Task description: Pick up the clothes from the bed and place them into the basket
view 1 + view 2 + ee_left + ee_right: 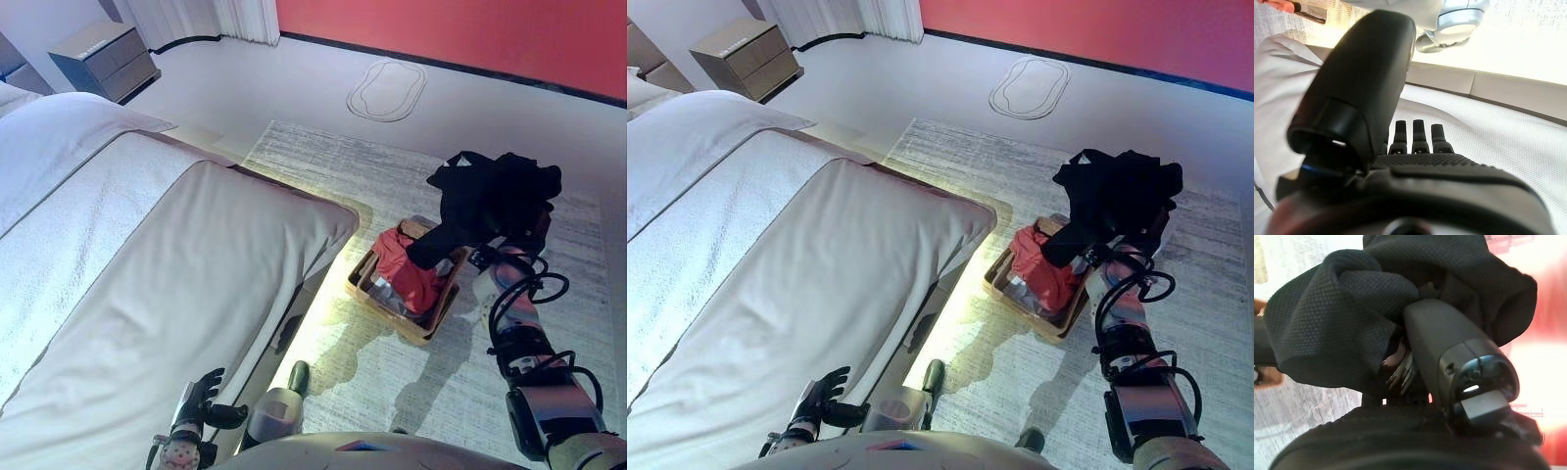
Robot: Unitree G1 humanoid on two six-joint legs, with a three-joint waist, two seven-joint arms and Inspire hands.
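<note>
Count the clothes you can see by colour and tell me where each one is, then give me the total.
Black: 1, the black garment bunched in the right hand, held up mostly to the right of the basket.
Red: 1, the red garment lying in the basket.
Total: 2 clothes. None show on the bed.

Red wall [441, 29], pale floor [294, 88], grey rug [392, 176], nightstand [103, 59], possibly curtains [206, 18].
</note>
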